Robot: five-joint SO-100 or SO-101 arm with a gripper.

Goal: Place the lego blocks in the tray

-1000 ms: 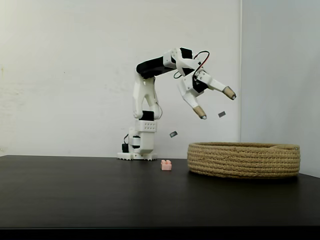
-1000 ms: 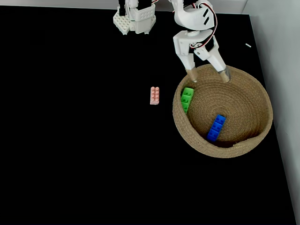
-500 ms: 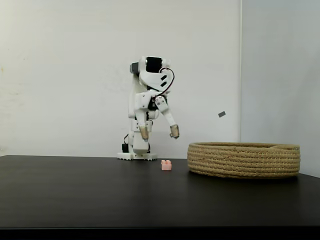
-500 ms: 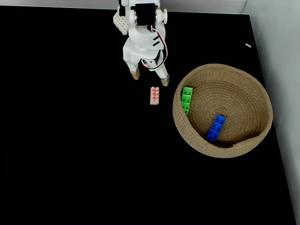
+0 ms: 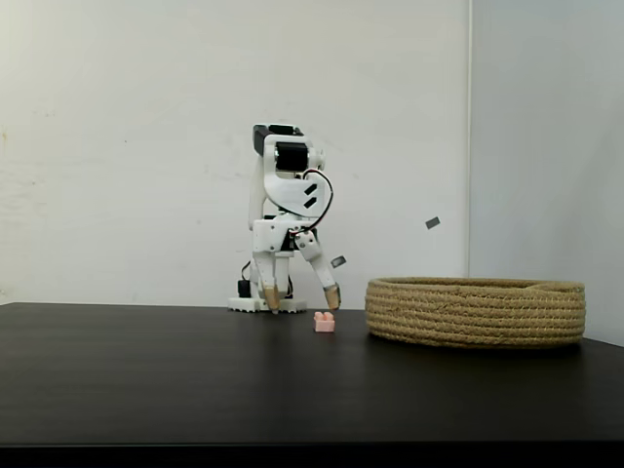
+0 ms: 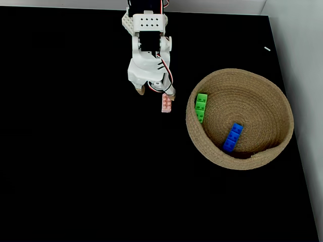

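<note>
In the fixed view from above, the tray (image 6: 240, 151), a round basket of coiled tan rope, sits right of centre on the black table (image 6: 75, 166). That view looks into it: a blue lego block (image 6: 232, 137) lies low on its floor and a bright green one (image 6: 201, 107) leans along the inner left wall. The side-on fixed view shows the tray (image 5: 476, 311) as a low ribbed band at centre right, its contents hidden behind the rim.

The pale pink lego block (image 6: 166, 103) lies on the table just left of the tray, apart from it, long side running up the frame, studs up. From the side it is a small pink lump (image 5: 324, 322) just left of the basket wall.

Farther back, the white arm folds down from its base at top centre. The gripper (image 6: 155, 94) is spread open, fingertips pointing down close over the table; one tan tip (image 6: 171, 97) is at the brick's upper end, though contact cannot be judged. From the side, the gripper (image 5: 302, 301) hangs just above table level, the brick below the tip at frame right.
</note>
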